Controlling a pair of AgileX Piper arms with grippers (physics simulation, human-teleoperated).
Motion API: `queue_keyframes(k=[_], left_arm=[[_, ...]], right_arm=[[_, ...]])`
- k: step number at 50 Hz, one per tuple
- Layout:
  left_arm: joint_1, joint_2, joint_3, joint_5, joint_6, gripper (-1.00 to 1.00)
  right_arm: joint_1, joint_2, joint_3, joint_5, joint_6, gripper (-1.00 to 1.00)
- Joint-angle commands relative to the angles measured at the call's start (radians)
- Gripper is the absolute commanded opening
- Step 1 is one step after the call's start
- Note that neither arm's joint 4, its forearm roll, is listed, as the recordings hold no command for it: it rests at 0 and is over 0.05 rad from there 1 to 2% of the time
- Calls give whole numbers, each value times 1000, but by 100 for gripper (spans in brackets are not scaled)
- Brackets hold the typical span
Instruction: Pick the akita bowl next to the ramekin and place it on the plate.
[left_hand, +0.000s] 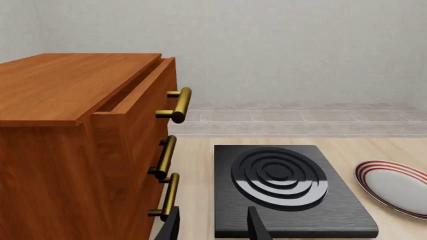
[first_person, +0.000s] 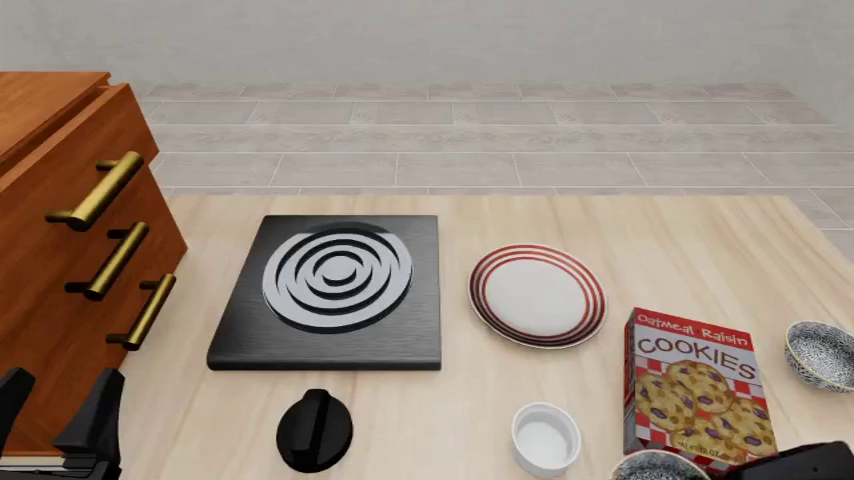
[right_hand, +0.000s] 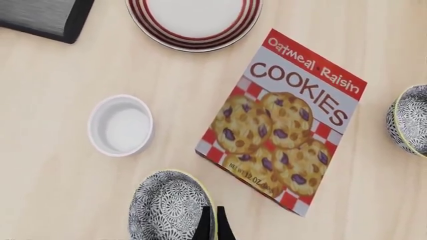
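Right wrist view: right end effector (right_hand: 213, 225) pinches the round speckled akita bowl's (right_hand: 167, 207) rim; left end effector (left_hand: 212, 225) spread.

1. The black left gripper (first_person: 54, 415) sits low at the near left, its two fingers spread apart and bare.
2. The black right gripper (right_hand: 213, 223) points downward, fingertips (right_hand: 205, 225) nearly together.

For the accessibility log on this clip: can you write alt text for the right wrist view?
The right gripper, shut on the rim of a speckled bowl, sits beside a white ramekin on a wooden table. A cookie box lies flat nearby, with a red-ringed plate beyond and a second speckled bowl at the edge.
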Motion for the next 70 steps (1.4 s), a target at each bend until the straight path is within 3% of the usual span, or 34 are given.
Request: queue_keyframes(k=[1, 19, 20, 26, 31, 46, 56, 57, 70], left_arm=[[0, 0, 0, 0, 0, 100], [0, 0, 0, 0, 0, 100], [0, 0, 0, 0, 0, 100], [0, 0, 0, 0, 0, 100], [0, 0, 0, 0, 0, 100], [0, 0, 0, 0, 0, 100], [0, 0, 0, 0, 0, 100], [0, 0, 0, 0, 0, 100], [0, 0, 0, 0, 0, 100]], right_arm=[[19, -23, -38, 34, 16, -100], [30, -53, -84, 58, 78, -100], [37, -54, -94, 58, 124, -100], [32, -58, -107, 46, 146, -100], [49, -78, -110, 45, 200, -100], [41, -99, -141, 36, 254, -100], [45, -61, -146, -16, 275, -100], [44, -58, -148, -27, 315, -100], [64, 4, -144, -115, 345, -100]])
